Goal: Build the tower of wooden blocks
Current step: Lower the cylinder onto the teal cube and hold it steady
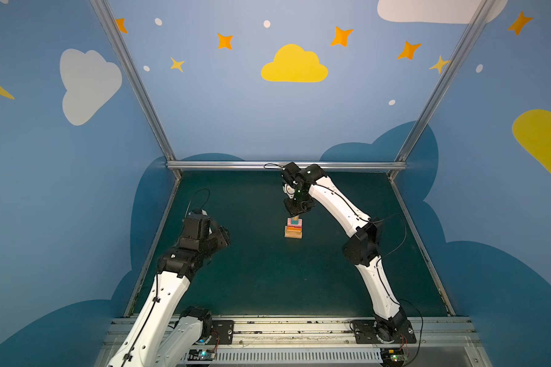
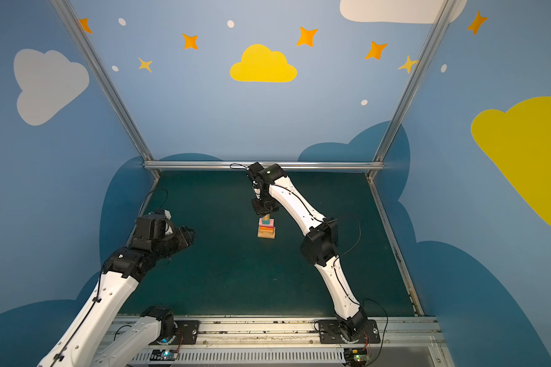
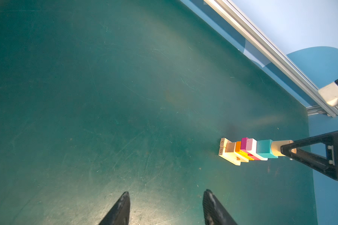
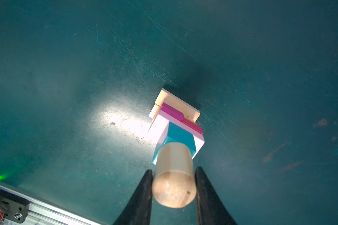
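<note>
The tower [image 1: 293, 228] stands upright near the middle of the table [image 1: 268, 279], a little toward the back rail, and shows in both top views. Its base is tan oblongs [image 4: 176, 103]. Above them come orange, magenta and red layers, then a pink oblong [image 4: 158, 126], a teal cube [image 4: 180, 135] and the cylinder [image 4: 174, 175] on top. The right hand [image 4: 174, 169] hangs straight over the stack with one finger close against each side of the cylinder. I cannot tell whether the fingers are pressing it or just clear of it. The left hand [image 3: 167, 191] hovers high over bare table, well to the left of the tower, its fingers spread with nothing between them.
</note>
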`<state>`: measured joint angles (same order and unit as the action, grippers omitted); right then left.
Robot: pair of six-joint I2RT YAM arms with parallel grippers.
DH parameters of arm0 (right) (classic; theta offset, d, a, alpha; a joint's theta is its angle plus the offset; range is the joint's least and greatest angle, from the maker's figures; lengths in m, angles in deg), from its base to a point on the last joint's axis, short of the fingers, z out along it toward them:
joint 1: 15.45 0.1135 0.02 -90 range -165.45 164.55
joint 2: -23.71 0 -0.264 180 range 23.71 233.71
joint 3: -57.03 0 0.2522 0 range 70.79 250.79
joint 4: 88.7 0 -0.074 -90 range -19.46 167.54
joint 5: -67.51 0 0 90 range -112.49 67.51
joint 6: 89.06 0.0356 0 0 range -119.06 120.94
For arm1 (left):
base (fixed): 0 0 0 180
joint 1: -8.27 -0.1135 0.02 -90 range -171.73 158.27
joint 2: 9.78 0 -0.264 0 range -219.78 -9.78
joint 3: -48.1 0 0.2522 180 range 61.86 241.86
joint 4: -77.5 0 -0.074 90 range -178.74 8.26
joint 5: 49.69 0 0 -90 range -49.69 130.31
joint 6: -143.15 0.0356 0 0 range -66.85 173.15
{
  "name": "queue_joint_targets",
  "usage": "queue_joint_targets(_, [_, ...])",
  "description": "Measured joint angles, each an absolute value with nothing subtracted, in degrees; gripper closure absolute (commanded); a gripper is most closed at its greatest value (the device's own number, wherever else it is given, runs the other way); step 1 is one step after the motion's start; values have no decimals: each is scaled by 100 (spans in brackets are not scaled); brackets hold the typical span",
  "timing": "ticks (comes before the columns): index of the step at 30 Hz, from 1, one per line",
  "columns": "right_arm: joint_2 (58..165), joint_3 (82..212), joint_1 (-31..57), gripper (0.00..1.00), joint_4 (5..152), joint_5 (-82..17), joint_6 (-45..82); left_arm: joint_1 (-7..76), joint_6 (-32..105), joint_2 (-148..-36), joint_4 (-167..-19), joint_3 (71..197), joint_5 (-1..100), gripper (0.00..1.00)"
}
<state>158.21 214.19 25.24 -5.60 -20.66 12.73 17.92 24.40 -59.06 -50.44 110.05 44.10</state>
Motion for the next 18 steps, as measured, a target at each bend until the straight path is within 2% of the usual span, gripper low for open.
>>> queue_joint_targets(10, [15832,21419,2524,60,-558,-2064,1290,1792,2438,-5906,-5046,10994,4410,41])
queue_joint_targets(18, [15832,21419,2524,43,-558,-2060,1317,1792,2438,-5904,-5046,10978,4410,41])
